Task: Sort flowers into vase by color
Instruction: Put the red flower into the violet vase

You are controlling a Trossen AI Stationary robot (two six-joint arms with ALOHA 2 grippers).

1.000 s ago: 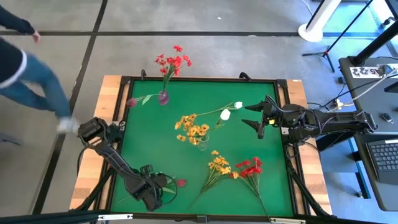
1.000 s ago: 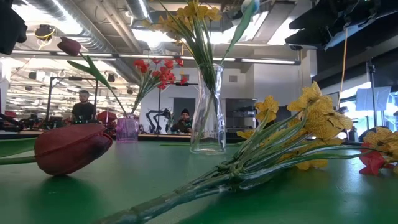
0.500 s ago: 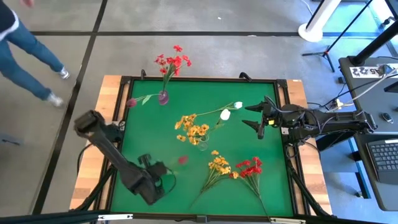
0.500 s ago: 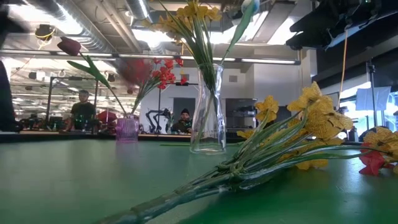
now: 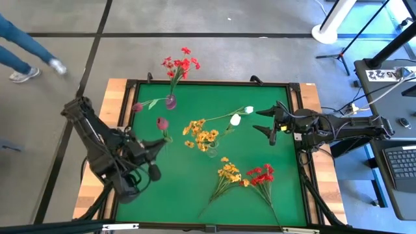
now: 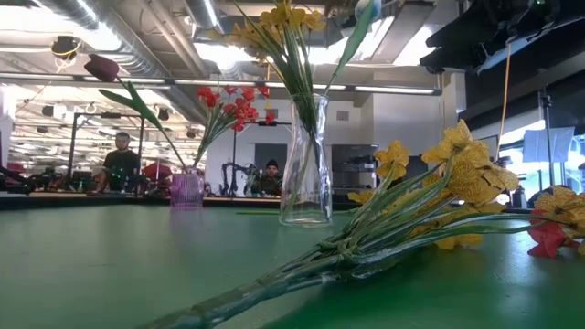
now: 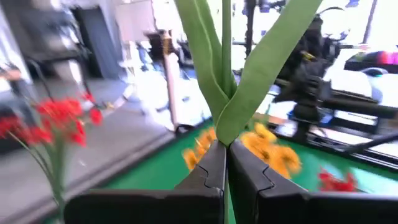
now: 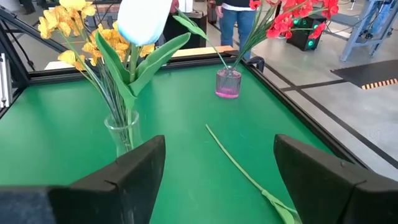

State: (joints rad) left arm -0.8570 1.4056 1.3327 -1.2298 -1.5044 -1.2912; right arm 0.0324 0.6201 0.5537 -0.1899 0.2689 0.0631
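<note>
My left gripper [image 5: 158,143] hovers over the table's left half, shut on the green stem of a dark pink-red bud [image 5: 162,122]. The bud itself is out of the left wrist view. A purple vase [image 5: 170,102] at the far left holds red flowers [image 5: 181,64] and another dark bud [image 5: 137,106]. A clear vase [image 6: 306,164] in the middle holds yellow flowers [image 5: 200,132] and a white bloom [image 8: 144,18]. A second white bloom [image 5: 249,110] lies on the table by its stem [image 8: 242,168]. My right gripper [image 5: 258,120] waits open beside it, at the right. My left gripper pinches the stem [image 7: 225,142] between its two fingers [image 7: 208,168], just below the point where the long leaves [image 7: 273,56] branch off. The stem runs on past the fingertips, slanting up toward the far edge. The flower is lifted clear of the table.
A yellow bunch [image 5: 229,171] and a red bunch [image 5: 262,174] lie on the green mat near the front right, stems toward the near edge. A black frame [image 5: 214,82] rims the mat. People sit in the room beyond the table [image 6: 121,155]. A person's legs [image 5: 26,55] show at far left.
My left gripper has lifted the dark bud off the mat near the front edge. It has carried the bud up, toward the far edge and toward the left, and the arm has swung round. The bud has left the low view. The person beside the table has walked off.
</note>
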